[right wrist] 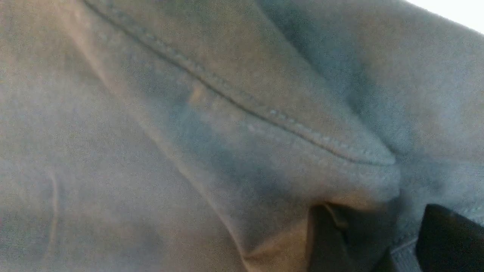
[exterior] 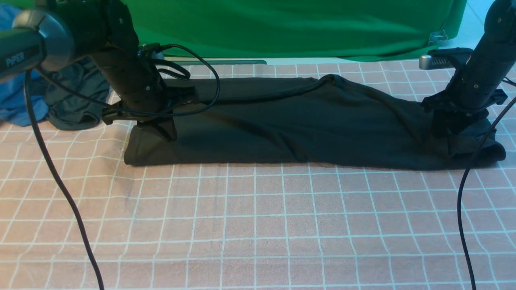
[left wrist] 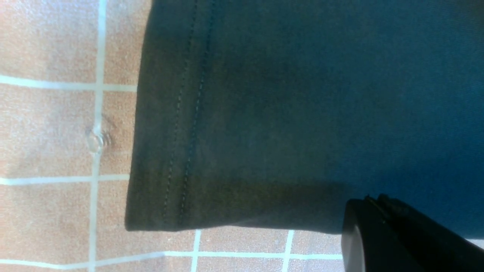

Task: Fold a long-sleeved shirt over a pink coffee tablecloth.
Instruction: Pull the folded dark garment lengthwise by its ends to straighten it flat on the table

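Observation:
The black long-sleeved shirt (exterior: pixel 290 125) lies folded into a long band across the pink coffee tablecloth (exterior: pixel 258 225). My left gripper (exterior: pixel 163 133) stands on the band's left end. In the left wrist view its fingers (left wrist: pixel 372 200) are pressed together over the stitched hem of the shirt (left wrist: pixel 302 94), beside bare tablecloth (left wrist: pixel 45 132), with no cloth visible between them. My right gripper (exterior: pixel 449 129) is down on the rumpled right end. In the right wrist view its jaws (right wrist: pixel 378 226) stand apart, with a seamed fold of the shirt (right wrist: pixel 189 132) lying between them.
A green cloth (exterior: pixel 290 28) hangs along the back. A blue garment (exterior: pixel 16 104) and a smaller dark grey garment (exterior: pixel 76 100) are heaped at the far left. Black cables (exterior: pixel 52 173) trail from each arm over the near tablecloth.

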Available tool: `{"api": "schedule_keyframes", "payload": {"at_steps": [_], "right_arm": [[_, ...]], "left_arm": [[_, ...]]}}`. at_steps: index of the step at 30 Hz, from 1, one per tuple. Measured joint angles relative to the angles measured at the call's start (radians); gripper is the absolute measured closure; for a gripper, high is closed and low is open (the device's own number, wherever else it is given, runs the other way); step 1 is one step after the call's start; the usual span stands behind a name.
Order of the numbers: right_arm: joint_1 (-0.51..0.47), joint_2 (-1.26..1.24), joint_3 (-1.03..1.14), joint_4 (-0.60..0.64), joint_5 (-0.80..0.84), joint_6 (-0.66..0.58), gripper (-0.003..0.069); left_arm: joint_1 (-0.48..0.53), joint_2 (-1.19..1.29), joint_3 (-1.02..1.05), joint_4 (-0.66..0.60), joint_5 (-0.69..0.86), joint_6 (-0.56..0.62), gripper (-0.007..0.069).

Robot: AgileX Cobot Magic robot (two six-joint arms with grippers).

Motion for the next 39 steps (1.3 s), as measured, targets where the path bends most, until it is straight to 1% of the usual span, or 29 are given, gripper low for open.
{"api": "schedule_keyframes", "payload": {"at_steps": [3, 6, 8, 10, 12, 14, 19, 27, 32, 39], "right_arm": [[0.0, 0.0, 0.0, 0.003, -0.022, 0.002, 0.027], [0.0, 0.0, 0.0, 0.034, -0.041, 0.007, 0.0291], [0.0, 0.0, 0.0, 0.062, -0.044, -0.001, 0.0342], [0.0, 0.0, 0.0, 0.074, -0.047, -0.007, 0.0423], [0.0, 0.0, 0.0, 0.075, -0.048, -0.008, 0.0482], [0.0, 0.0, 0.0, 0.076, -0.048, -0.009, 0.0519], [0.0, 0.0, -0.001, 0.078, -0.048, -0.025, 0.0582], [0.0, -0.07, -0.039, 0.071, -0.014, -0.046, 0.0588], [0.0, -0.124, -0.069, 0.049, -0.029, -0.052, 0.0588], [-0.019, -0.114, -0.069, 0.008, -0.097, -0.059, 0.0588]], "left_arm": [[0.0, 0.0, 0.0, 0.0, 0.0, 0.0, 0.0611], [0.0, 0.0, 0.0, 0.0, 0.0, 0.0, 0.0611], [0.0, 0.0, 0.0, 0.0, 0.0, 0.0, 0.0611], [0.0, 0.0, 0.0, 0.0, 0.0, 0.0, 0.0611], [0.0, 0.0, 0.0, 0.0, 0.0, 0.0, 0.0611], [0.0, 0.0, 0.0, -0.001, 0.0, 0.0, 0.0611], [0.0, 0.0, 0.0, -0.012, 0.0, 0.0, 0.0611], [0.0, 0.0, 0.0, -0.012, -0.005, 0.0, 0.0611], [0.0, 0.0, 0.0, -0.012, -0.005, 0.0, 0.0611], [0.0, 0.0, 0.0, -0.012, 0.005, 0.0, 0.0611]]}}
